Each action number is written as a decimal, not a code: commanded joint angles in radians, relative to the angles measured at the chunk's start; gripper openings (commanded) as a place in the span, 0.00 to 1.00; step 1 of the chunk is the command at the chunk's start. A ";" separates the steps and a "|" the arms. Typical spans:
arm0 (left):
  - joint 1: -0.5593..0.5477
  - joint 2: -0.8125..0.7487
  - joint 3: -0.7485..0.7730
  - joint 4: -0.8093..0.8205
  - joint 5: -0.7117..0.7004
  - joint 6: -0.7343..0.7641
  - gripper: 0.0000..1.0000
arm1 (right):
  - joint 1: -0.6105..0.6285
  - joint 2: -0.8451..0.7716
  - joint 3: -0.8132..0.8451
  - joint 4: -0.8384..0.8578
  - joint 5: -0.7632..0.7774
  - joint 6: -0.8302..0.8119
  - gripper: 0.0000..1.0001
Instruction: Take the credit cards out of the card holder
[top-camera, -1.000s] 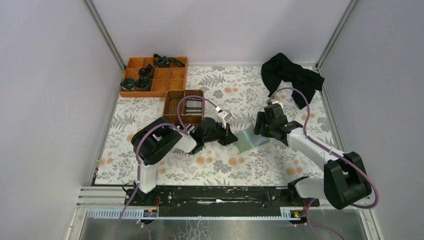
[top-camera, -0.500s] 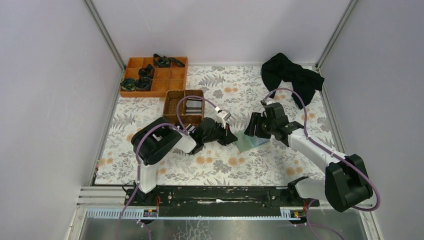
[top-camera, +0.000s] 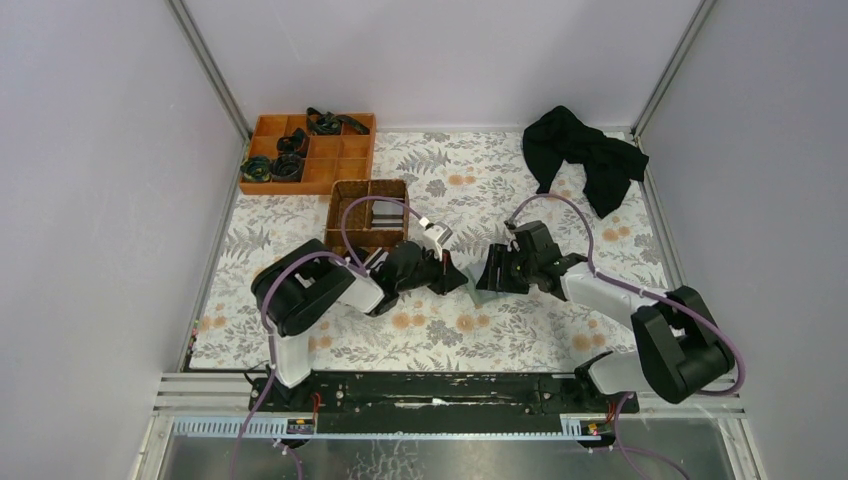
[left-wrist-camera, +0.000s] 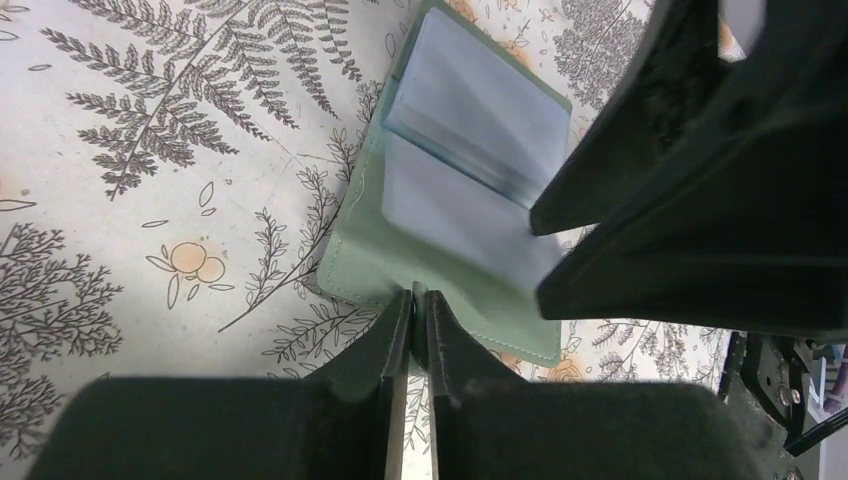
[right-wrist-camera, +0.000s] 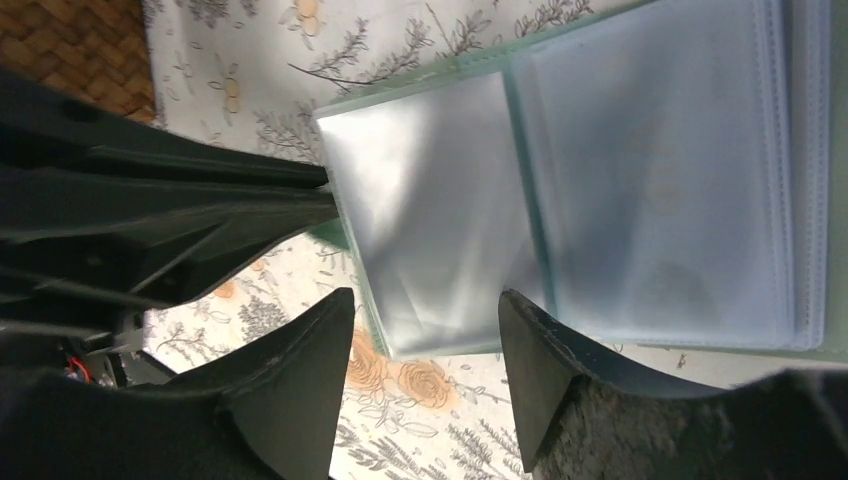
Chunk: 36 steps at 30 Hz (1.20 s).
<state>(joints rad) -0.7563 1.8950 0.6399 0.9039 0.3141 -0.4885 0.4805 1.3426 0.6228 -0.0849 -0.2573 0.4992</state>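
Note:
The card holder lies open on the floral mat, grey-green outside and light blue inside. Its clear sleeves fan out in the right wrist view, and I cannot tell whether they hold cards. My left gripper is shut on the near edge of the green cover. My right gripper hangs open just above the left leaf, one finger on each side of its lower edge. From above, both grippers meet at mid-table and hide the holder. Flat grey credit cards lie in a wicker basket compartment.
The brown wicker basket stands just behind my left arm. An orange divided tray with black items sits at the back left. A black cloth is heaped at the back right. Plain walls close in the mat on three sides.
My right gripper has moved left and down over the card holder, covering it in the top view. The left gripper has kept its place at the holder's edge.

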 joint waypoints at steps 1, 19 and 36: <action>0.006 -0.075 -0.028 0.049 -0.034 0.006 0.14 | 0.010 0.064 -0.028 0.096 -0.032 0.018 0.63; 0.001 -0.051 0.022 0.021 -0.071 -0.009 0.16 | 0.011 0.118 -0.055 0.143 -0.030 0.024 0.63; -0.002 0.016 0.046 -0.252 -0.140 0.061 0.00 | -0.001 -0.062 0.038 0.027 0.011 -0.024 0.64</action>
<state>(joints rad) -0.7582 1.8645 0.6731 0.7517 0.2127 -0.4667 0.4839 1.2484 0.6037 -0.0235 -0.2810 0.5194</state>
